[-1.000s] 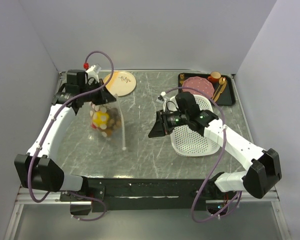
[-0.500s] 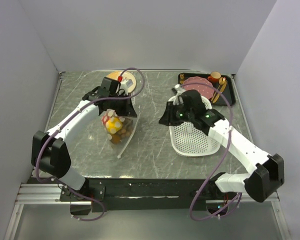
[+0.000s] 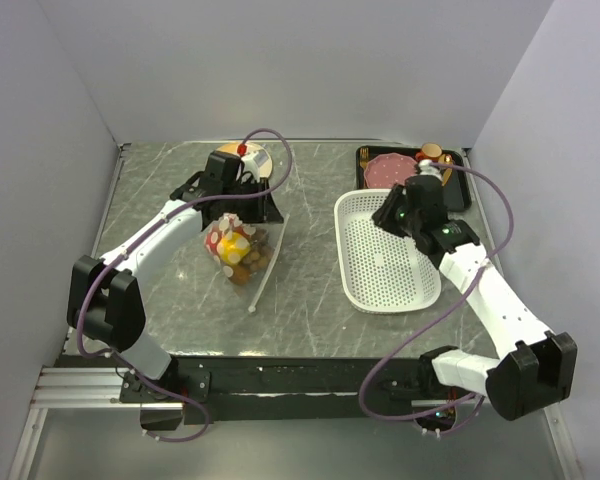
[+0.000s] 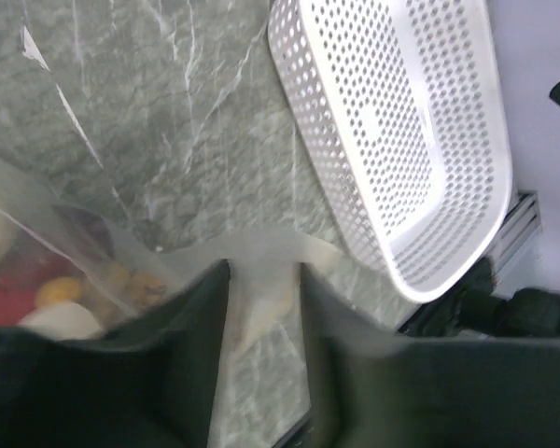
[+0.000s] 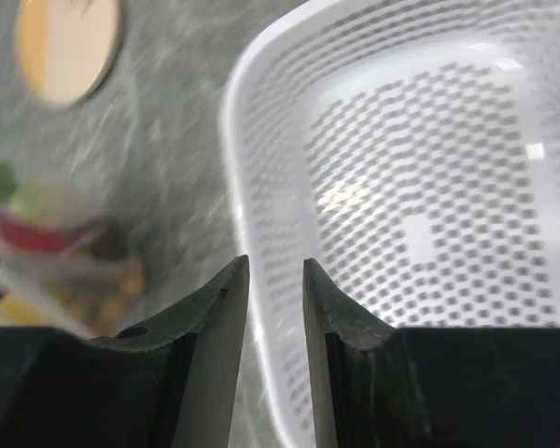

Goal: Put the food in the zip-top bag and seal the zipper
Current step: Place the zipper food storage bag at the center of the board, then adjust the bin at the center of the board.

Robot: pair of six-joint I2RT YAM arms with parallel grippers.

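The zip-top bag (image 3: 244,252) lies on the table with the food (image 3: 234,247) inside: a yellow fruit, red pieces and brown nuts. Its white zipper (image 3: 265,270) runs along the right edge toward the front. My left gripper (image 3: 268,208) is at the bag's far end. In the left wrist view its jaws (image 4: 264,271) stand apart, with a thin corner of the bag's film (image 4: 261,308) loose in the gap. My right gripper (image 3: 388,212) hovers over the white basket's far left part. It is open (image 5: 275,266), with nothing between the fingers.
The white perforated basket (image 3: 385,262) lies right of centre. A black tray (image 3: 462,190) with a pink plate (image 3: 388,167) and utensils stands at the back right. A round beige disc (image 3: 257,160) lies behind the left gripper. Walls close in on three sides.
The left jaws have opened on the bag's far end, and the bag has settled on the table. The right arm has drawn back to the right over the basket.
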